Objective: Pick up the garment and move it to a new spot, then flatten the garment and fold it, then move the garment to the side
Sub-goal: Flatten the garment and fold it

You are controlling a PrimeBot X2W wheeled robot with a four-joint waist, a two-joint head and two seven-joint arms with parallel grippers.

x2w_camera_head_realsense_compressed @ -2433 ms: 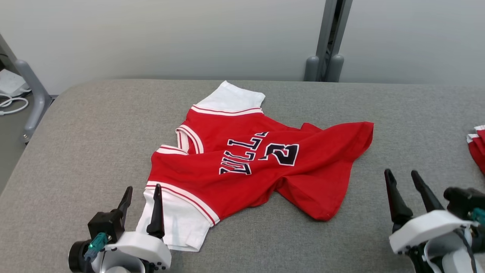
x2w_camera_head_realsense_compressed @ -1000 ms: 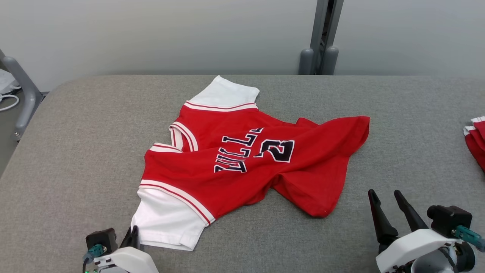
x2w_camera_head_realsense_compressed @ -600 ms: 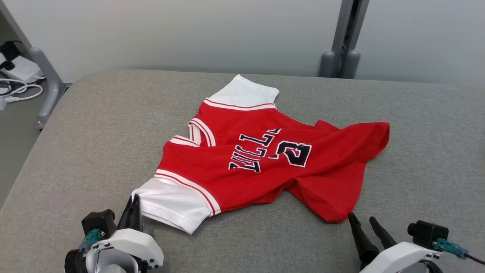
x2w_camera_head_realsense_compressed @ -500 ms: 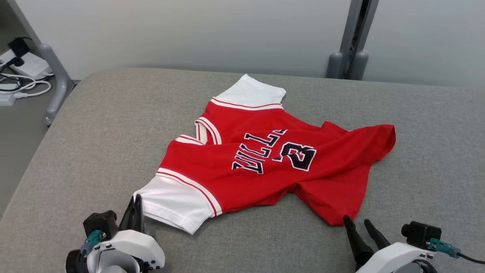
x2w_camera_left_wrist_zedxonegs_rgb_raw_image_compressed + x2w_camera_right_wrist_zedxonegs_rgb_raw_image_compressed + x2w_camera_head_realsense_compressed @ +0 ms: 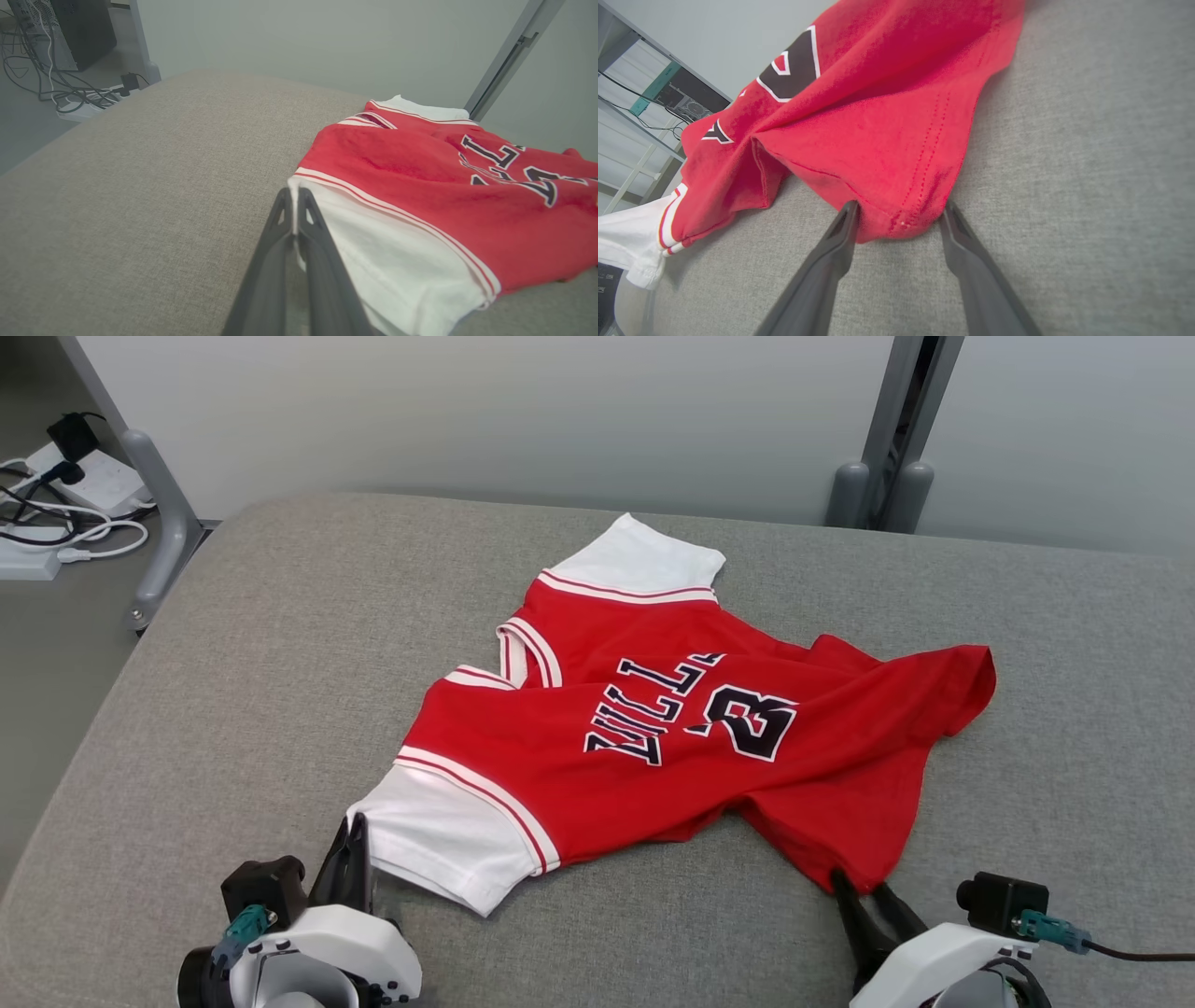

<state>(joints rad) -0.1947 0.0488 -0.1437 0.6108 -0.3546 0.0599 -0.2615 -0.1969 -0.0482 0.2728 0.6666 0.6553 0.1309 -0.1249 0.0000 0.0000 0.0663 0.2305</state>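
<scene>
A red jersey-style garment (image 5: 560, 775) with white sleeves and dark lettering lies crumpled on the grey padded table (image 5: 233, 663). My left gripper (image 5: 356, 831) is at the near left, shut on the edge of the near white sleeve (image 5: 439, 840). In the left wrist view a strip of white cloth runs between the closed left gripper (image 5: 293, 192) fingers, and the garment (image 5: 420, 172) spreads out to the right. My right gripper (image 5: 860, 887) is at the garment's near red hem corner. In the right wrist view the right gripper (image 5: 899, 207) is open, with that corner of the garment (image 5: 878, 116) between its fingers.
The table's left edge drops to a floor with a power strip and cables (image 5: 56, 523) beside a grey metal leg (image 5: 159, 523). A grey post (image 5: 887, 476) stands behind the table against the pale wall. A dark computer tower (image 5: 79, 28) sits at the far left.
The head view has swung, shifting the whole picture. My left gripper has closed on the sleeve edge. My right gripper has moved in to the red hem corner and its fingers have narrowed around it.
</scene>
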